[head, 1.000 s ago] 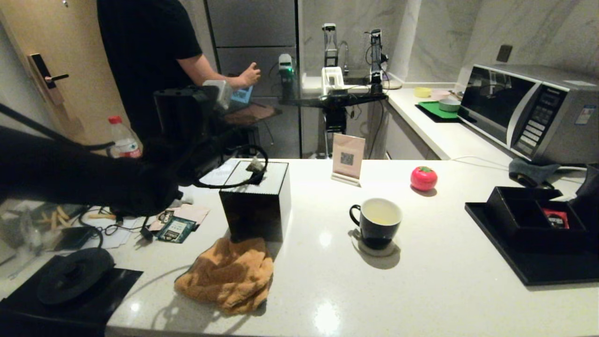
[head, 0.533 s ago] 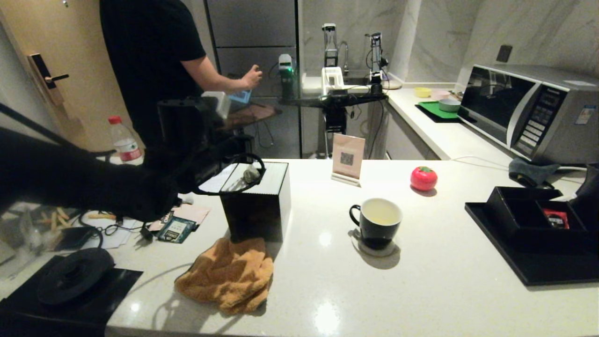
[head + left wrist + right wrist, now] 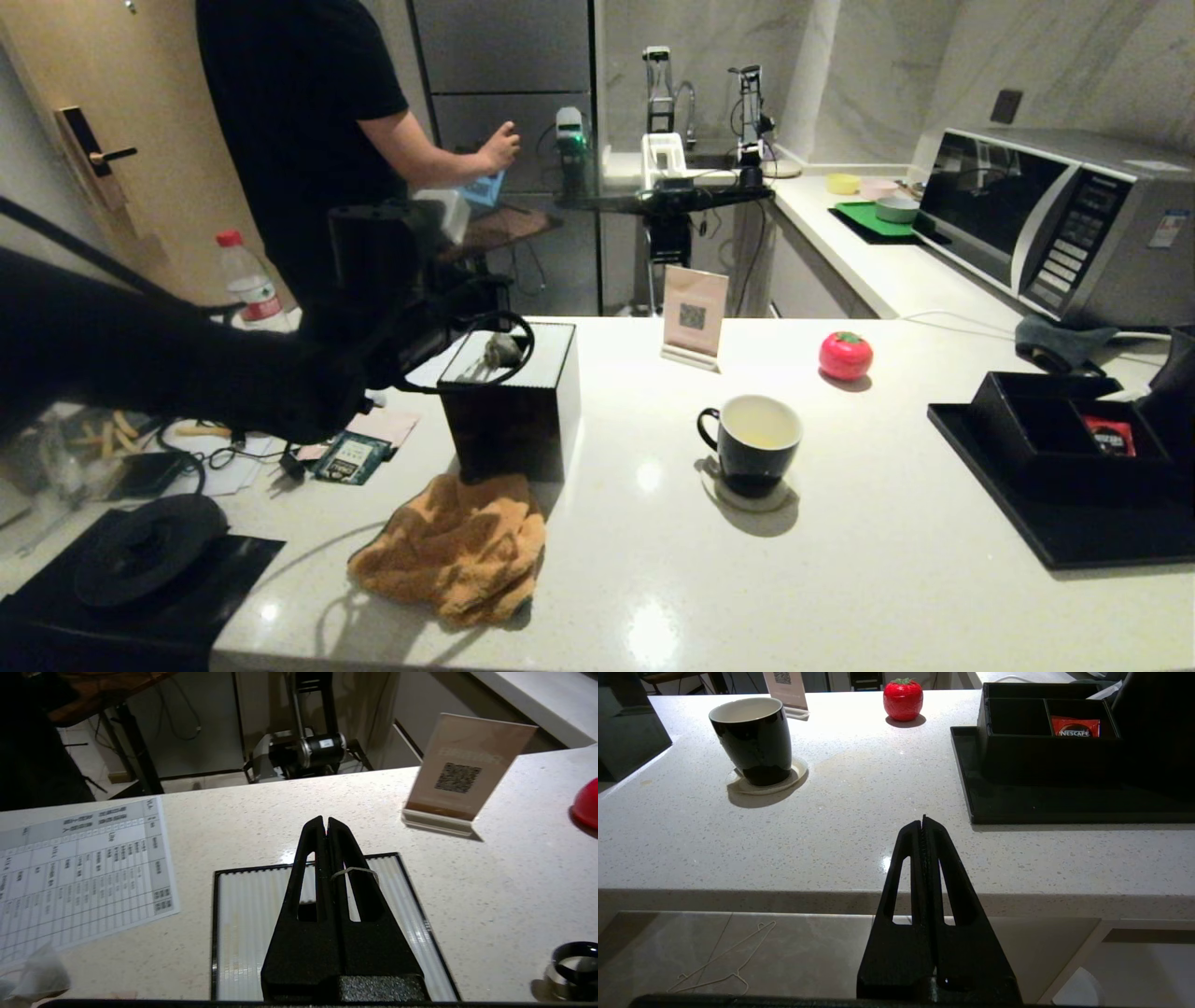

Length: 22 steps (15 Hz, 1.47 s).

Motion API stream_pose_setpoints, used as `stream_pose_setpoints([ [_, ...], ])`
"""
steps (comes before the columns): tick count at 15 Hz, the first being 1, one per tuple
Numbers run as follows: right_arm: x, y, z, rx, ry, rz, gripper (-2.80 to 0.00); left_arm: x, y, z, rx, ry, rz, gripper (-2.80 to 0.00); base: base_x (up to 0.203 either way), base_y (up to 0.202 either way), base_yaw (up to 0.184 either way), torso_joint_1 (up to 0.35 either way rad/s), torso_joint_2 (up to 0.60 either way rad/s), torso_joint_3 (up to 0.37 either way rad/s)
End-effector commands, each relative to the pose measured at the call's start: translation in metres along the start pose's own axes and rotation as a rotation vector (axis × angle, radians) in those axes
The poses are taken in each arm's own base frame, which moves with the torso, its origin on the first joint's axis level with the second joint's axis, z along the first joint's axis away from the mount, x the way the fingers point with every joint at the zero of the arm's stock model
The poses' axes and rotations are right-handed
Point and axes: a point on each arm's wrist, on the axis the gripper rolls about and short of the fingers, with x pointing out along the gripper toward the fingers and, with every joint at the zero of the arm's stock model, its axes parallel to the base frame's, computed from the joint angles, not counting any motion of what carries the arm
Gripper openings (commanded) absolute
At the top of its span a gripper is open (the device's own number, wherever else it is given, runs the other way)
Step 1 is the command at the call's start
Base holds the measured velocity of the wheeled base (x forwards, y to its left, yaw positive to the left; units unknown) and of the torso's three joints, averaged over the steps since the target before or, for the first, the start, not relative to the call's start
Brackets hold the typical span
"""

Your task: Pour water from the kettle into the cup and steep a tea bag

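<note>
head view: pale speckled counter (image 3: 840,579), left gripper (image 3: 325,822) closed on tea-bag string (image 3: 355,871).

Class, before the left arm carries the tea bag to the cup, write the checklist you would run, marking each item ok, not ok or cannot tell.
1. Left gripper shut on the string of the tea bag: ok, the string crosses its closed fingers.
2. Tea bag over the cup: not ok, it is above the tissue box.
3. Tea bag hanging free of the box: cannot tell.
4. Cup upright on its coaster, holding water: ok.
5. Right gripper out of the way: ok, shut, below the counter edge.
</note>
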Motion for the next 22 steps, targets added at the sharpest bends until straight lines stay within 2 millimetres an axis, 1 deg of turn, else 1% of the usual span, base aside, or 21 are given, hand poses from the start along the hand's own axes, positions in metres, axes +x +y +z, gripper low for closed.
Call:
stream_pose_setpoints([
  [1,0.0,0.0,0.0,0.0,0.001,0.0,-2.8,0.002,-0.006,-0.001,0.0,-0.006,-0.016,-2.8,0.0,0.0,0.0,0.0,0.0,0.0],
  [5,0.0,0.0,0.0,0.0,0.001,0.0,-2.8,0.006,-0.01,0.005,0.0,-0.03,-0.032,-2.8,0.0,0.0,0.0,0.0,0.0,0.0],
  [7,0.0,0.0,0.0,0.0,0.0,0.0,-2.8,0.007,-0.008,0.005,0.044,-0.027,-0.028,-2.8,0.0,0.0,0.0,0.0,0.0,0.0],
  [14,0.0,0.0,0.0,0.0,0.0,0.0,-2.8,0.006,-0.009,0.004,0.06,-0.011,-0.061,-2.8,0.0,0.0,0.0,0.0,0.0,0.0],
  [18,0.0,0.0,0.0,0.0,0.0,0.0,-2.8,0.007,-0.007,0.002,0.059,-0.004,-0.05,-2.8,0.0,0.0,0.0,0.0,0.0,0.0],
  [22,0.0,0.0,0.0,0.0,0.0,0.0,-2.8,0.007,0.002,-0.01,0.058,0.031,-0.025,-2.8,0.0,0.0,0.0,0.0,0.0,0.0],
])
